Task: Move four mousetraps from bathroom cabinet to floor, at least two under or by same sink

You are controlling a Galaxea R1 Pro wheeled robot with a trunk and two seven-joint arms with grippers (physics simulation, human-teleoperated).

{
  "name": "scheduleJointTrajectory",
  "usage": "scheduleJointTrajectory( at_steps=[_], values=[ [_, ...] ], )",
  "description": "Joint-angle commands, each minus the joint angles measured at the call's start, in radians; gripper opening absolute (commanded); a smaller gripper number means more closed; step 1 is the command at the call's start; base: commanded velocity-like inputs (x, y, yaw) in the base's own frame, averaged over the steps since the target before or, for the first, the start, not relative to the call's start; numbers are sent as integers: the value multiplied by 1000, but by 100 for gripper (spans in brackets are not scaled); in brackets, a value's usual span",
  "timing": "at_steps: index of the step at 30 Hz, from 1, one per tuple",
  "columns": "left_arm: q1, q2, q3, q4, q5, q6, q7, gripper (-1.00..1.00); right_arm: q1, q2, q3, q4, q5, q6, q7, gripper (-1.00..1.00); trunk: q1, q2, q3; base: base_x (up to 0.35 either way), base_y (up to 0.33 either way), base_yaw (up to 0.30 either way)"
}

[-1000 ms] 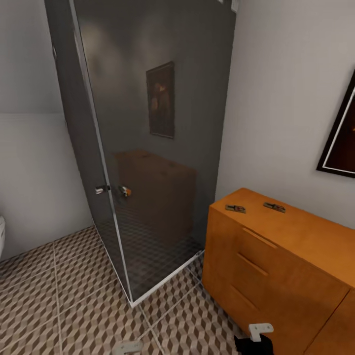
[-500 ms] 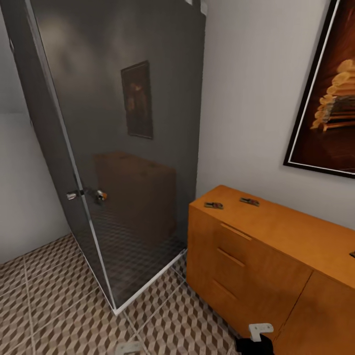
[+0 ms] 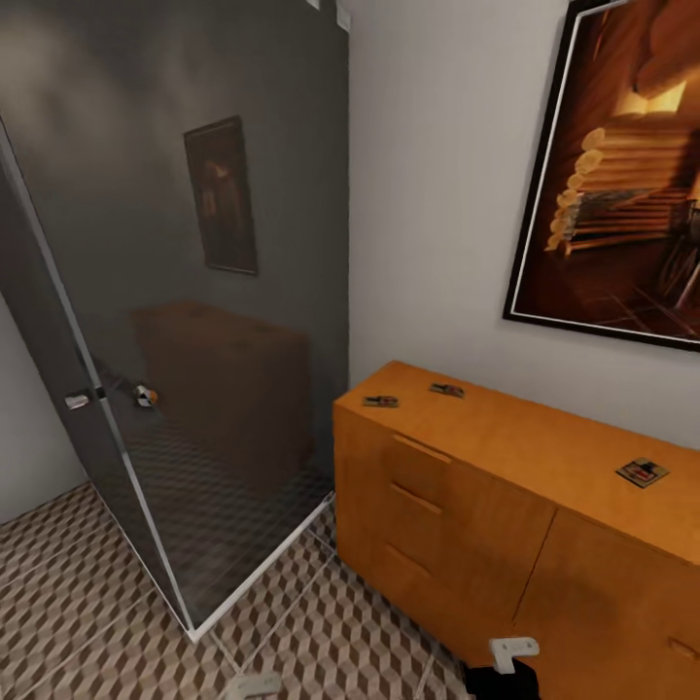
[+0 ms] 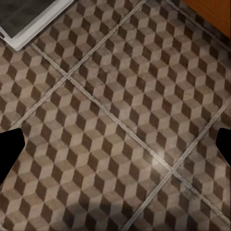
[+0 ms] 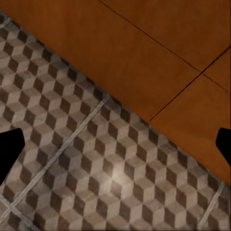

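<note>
Tan wood with dark wire: three mousetraps lie flat on the cabinet (image 3: 506,457) top in the head view. Two sit near its end by the shower, one (image 3: 380,401) close to the front edge, one (image 3: 447,391) nearer the wall; a third (image 3: 642,472) lies well apart toward the other end. A fourth cannot be made out. None is on the bathroom floor (image 3: 340,642) yet, so the task looks to be at the approach stage.

Orange-brown cabinet stands against the white wall, under a large framed picture (image 3: 622,185). Dark glass shower enclosure (image 3: 194,292) is just beside it and mirrors it dimly.

Left gripper (image 4: 115,147): fingertips at opposite edges of the wrist view, jaws wide apart, nothing between, patterned tile below. Right gripper (image 5: 115,147): likewise spread and empty, over tile and the cabinet's lower front. Judgement: both arms hang low, likely a carry posture for driving up; the traps are out of reach until the arms rise.
</note>
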Motion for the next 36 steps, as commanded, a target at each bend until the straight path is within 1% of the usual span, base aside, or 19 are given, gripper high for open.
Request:
scheduleJointTrajectory(
  at_steps=[1, 11, 14, 36],
  values=[
    [0, 0, 0, -2, 0, 6, 3, 100, -1, 0, 0, 1, 5, -3, -3, 100, 0, -1, -1, 0, 0, -265],
    [0, 0, 0, -2, 0, 6, 4, 100, -1, 0, 0, 1, 5, -3, -3, 100, 0, -1, -1, 0, 0, -263],
    [0, 0, 0, -1, 0, 5, 4, 100, -1, 0, 0, 1, 5, -3, -3, 100, 0, -1, -1, 0, 0, -140],
    [0, 0, 0, -1, 0, 4, 4, 100, -1, 1, 0, 1, 5, -3, -7, 100, 0, -1, -1, 0, 0, -17]
  ],
)
